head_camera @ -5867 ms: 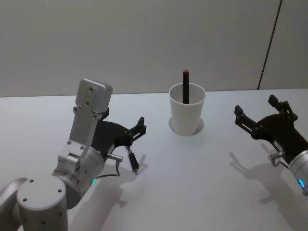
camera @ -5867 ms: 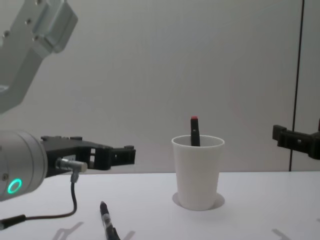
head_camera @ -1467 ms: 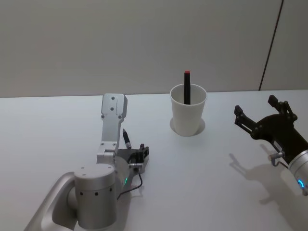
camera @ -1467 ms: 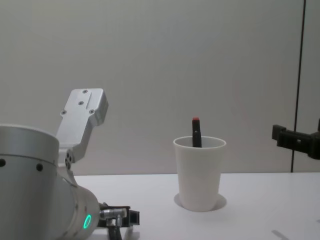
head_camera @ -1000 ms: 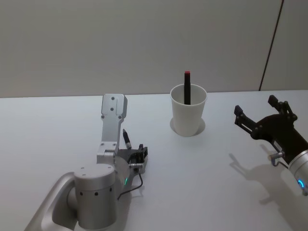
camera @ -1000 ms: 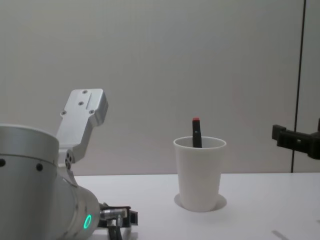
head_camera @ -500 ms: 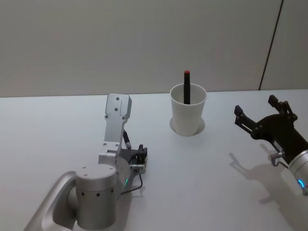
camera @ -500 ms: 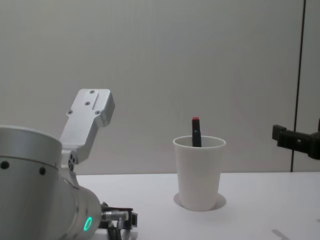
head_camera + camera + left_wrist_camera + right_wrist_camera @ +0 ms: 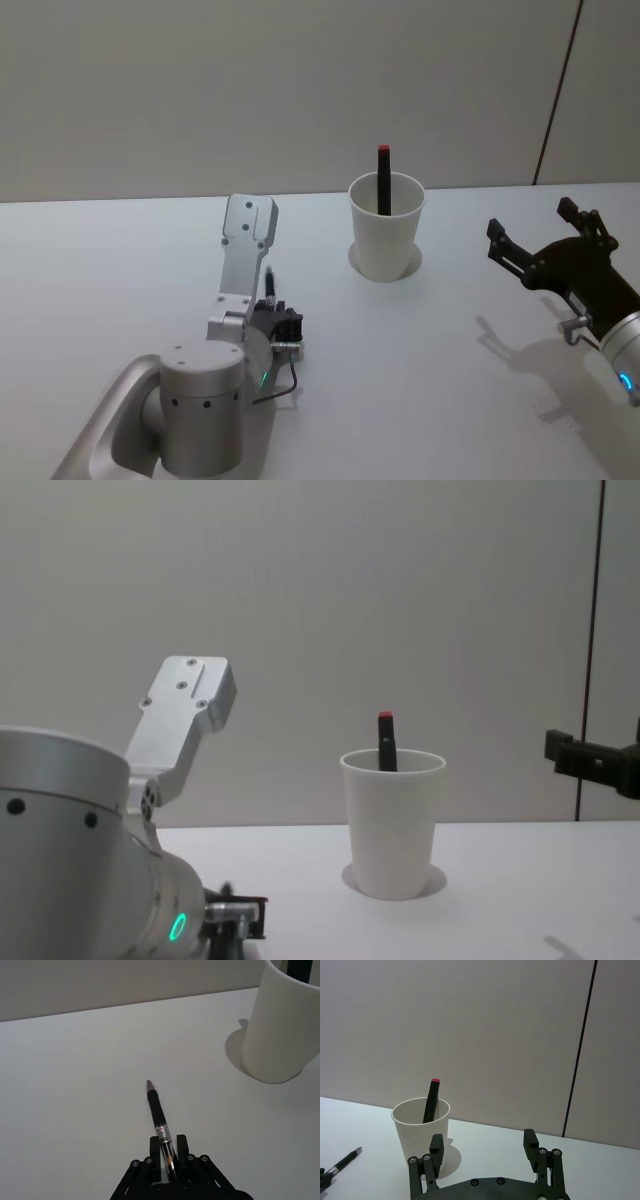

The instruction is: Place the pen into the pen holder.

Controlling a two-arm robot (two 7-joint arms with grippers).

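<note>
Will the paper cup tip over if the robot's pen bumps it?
Probably. The paper cup looks thin and narrows toward its base, so likely light and tippy. The tall red-topped pen leaning inside may tip it sooner. The left gripper, holding its pen, should go gently.

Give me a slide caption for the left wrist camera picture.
The left gripper grips a black pen, tip out over the white table, with the paper-cup pen holder nearby.
</note>
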